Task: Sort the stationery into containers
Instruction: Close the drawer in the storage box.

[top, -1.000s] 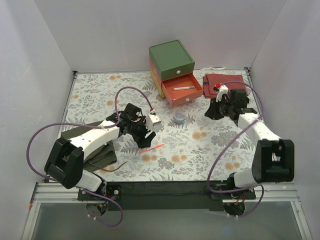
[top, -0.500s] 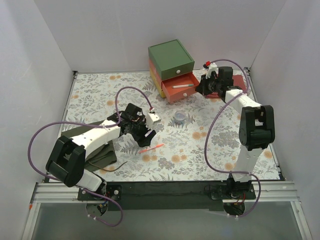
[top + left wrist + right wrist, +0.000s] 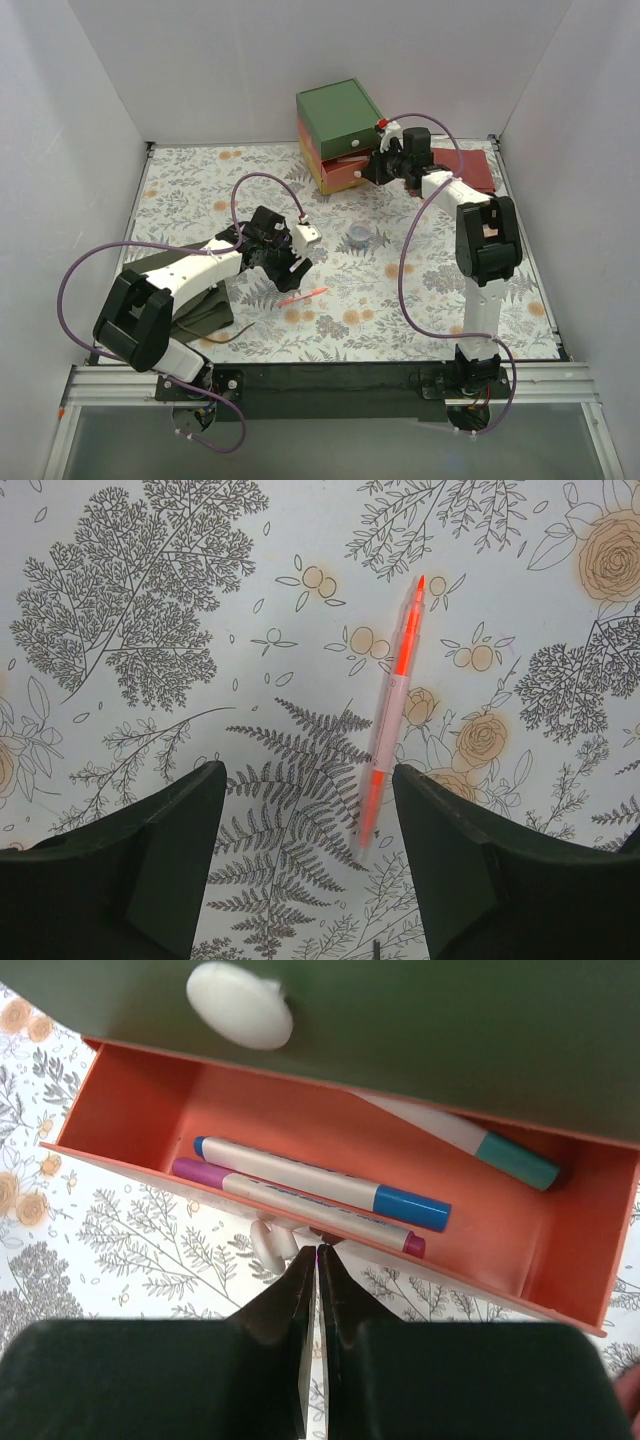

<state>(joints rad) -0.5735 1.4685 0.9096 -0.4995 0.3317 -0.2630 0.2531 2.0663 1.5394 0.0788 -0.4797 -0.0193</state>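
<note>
At the 12 o'clock edge of the table, the right gripper is closed tight with nothing pinched, tips right at the front lip of the salmon drawer, which is partway out of the box. Three white markers are inside: blue-tipped, purple-tipped, and teal-tipped half under the green drawer. The left gripper hangs wide open over an orange pen, at 7 o'clock from the tape roll.

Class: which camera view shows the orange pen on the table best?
The left wrist view: the orange pen lies large and whole, tip to tail. The top external view shows only a small streak; the right wrist view misses it.
</note>
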